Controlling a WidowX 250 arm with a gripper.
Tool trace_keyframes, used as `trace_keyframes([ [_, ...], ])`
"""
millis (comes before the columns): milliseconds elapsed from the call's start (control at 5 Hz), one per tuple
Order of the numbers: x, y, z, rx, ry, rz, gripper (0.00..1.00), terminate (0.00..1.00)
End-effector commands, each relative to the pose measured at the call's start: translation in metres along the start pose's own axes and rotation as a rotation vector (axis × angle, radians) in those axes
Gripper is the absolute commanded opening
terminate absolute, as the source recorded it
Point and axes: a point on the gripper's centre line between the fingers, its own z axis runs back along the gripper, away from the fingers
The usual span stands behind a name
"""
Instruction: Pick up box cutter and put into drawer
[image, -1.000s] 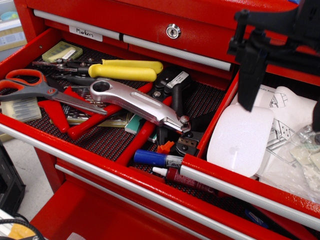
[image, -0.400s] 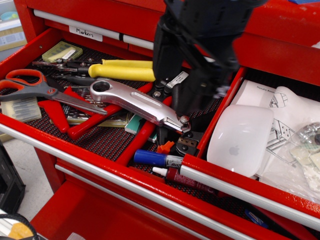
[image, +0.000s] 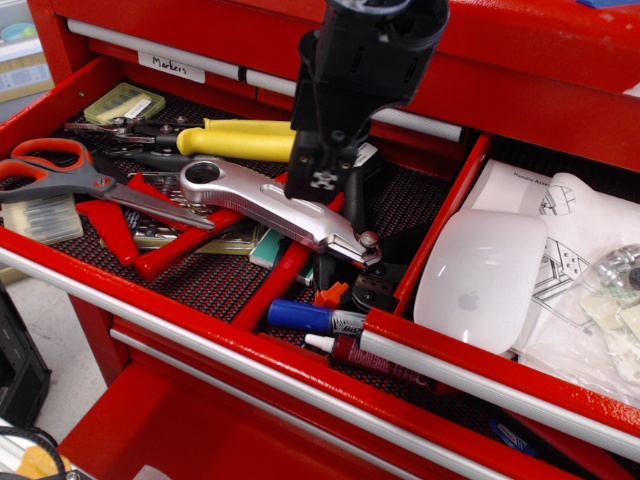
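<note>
The box cutter (image: 270, 205) is a shiny silver folding knife. It lies on top of the red-handled tools in the wide mesh-lined drawer, round hole to the left, screw end to the right. My black gripper (image: 325, 185) hangs straight over its middle, with the near fingertip (image: 320, 180) just above the blade body. The jaws look open and hold nothing. The narrower red drawer (image: 445, 235) with a silver pull bar (image: 480, 378) stands open at the right.
Orange-handled scissors (image: 55, 175) and yellow-handled pliers (image: 245, 140) lie left of and behind the cutter. Black tools, a blue marker (image: 305, 318) and a red tube lie in front of it. The narrower drawer holds a white mouse (image: 480, 275), papers and plastic bags.
My gripper has swung from the upper right, over the narrower drawer, leftward and down to just above the box cutter. The cutter has not moved.
</note>
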Motion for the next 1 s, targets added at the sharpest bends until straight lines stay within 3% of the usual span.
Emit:
trace_keyframes([
  [0, 0.007, 0.025, -0.027, 0.155, -0.105, -0.41, 1.0, 0.0],
  [200, 0.009, 0.024, -0.043, 0.201, -0.223, -0.634, 1.0, 0.0],
  [400, 0.008, 0.016, -0.055, 0.181, -0.362, -0.861, 1.0, 0.0],
  [800, 0.006, 0.016, -0.07, 0.108, -0.39, -0.773, 1.0, 0.0],
])
